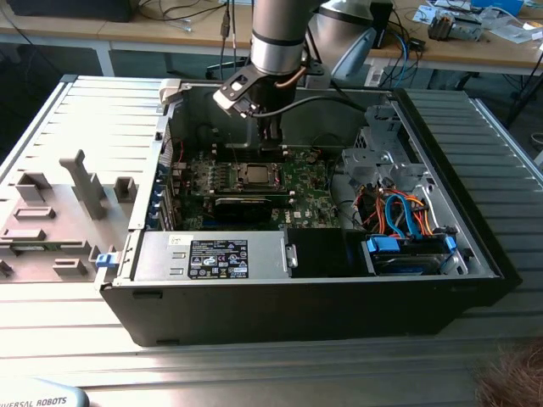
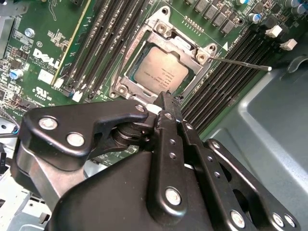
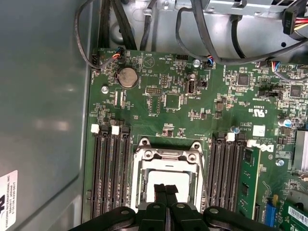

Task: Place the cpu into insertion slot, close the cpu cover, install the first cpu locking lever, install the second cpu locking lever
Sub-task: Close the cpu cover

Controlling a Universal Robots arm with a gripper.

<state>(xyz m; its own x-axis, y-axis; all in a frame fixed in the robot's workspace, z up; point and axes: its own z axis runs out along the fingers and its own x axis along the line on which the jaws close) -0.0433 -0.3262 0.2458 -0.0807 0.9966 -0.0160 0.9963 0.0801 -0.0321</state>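
- The cpu (image 2: 161,72), a flat square chip with a dull silver-grey top, lies level in the insertion slot (image 3: 140,168) at the middle of the green motherboard (image 3: 163,96).
- The cpu cover (image 2: 175,43), a thin bright metal frame with a wide window, appears to lie down around the chip. Whether it is fully seated cannot be told.
- A thin steel locking lever (image 2: 240,63) juts out free from one corner of the socket, so it looks unlatched.
- The gripper (image 2: 164,98) hangs just above the far side of the socket, its black fingers pressed together with nothing between them.
- Judgement: the work seems to be at the cover or the first lever. Doing it well calls for pressing on the frame's metal, never on the chip, with slow, straight travel.
- Long black memory slots (image 3: 110,168) with white clips flank the socket closely, leaving little side room.
- The board is densely studded with small parts, among them a shiny coin battery (image 3: 127,76).
- The open grey steel computer case (image 1: 475,170) rests on a ribbed metal tabletop (image 1: 85,110), with orange and blue cables (image 1: 399,212) bundled at the exterior view's right.
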